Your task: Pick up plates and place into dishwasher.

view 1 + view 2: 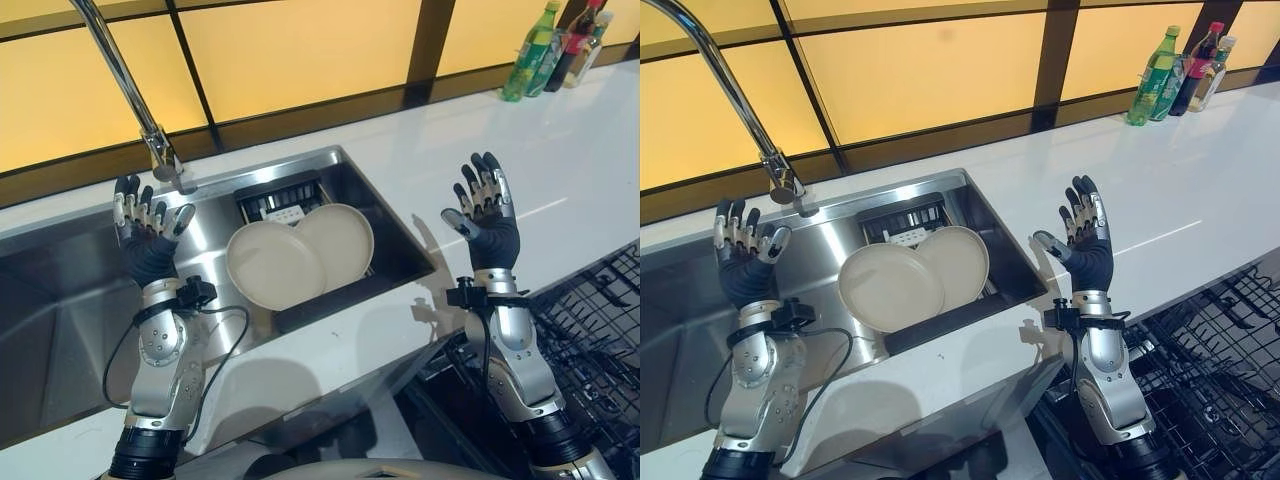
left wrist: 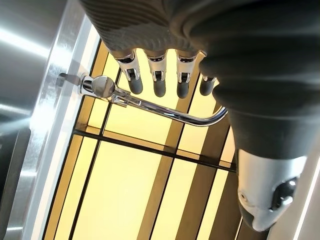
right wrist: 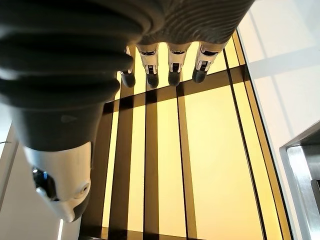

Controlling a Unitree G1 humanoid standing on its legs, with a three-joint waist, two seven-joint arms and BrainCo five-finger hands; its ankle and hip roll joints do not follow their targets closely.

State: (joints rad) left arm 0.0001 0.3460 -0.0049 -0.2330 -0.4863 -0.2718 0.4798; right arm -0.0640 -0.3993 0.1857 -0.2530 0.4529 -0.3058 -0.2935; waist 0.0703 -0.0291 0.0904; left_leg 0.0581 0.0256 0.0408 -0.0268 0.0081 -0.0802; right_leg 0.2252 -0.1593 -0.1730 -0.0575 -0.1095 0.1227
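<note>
Two cream plates lean side by side in a black rack inside the steel sink [image 1: 390,225]: the nearer plate [image 1: 272,266] overlaps the farther plate [image 1: 340,240]. My left hand [image 1: 147,235] is raised over the sink's left part, fingers straight up, holding nothing. My right hand [image 1: 488,222] is raised above the white counter to the right of the sink, also open and empty. Each wrist view looks past straight fingers [image 2: 159,80] [image 3: 175,67] at the yellow wall panels. The open dishwasher's black wire rack [image 1: 590,330] is at the lower right.
A chrome tap [image 1: 135,100] arches over the sink's back edge, close to my left hand. Several bottles [image 1: 550,45] stand at the far right of the white counter [image 1: 560,150]. Yellow panels with dark frames back the counter.
</note>
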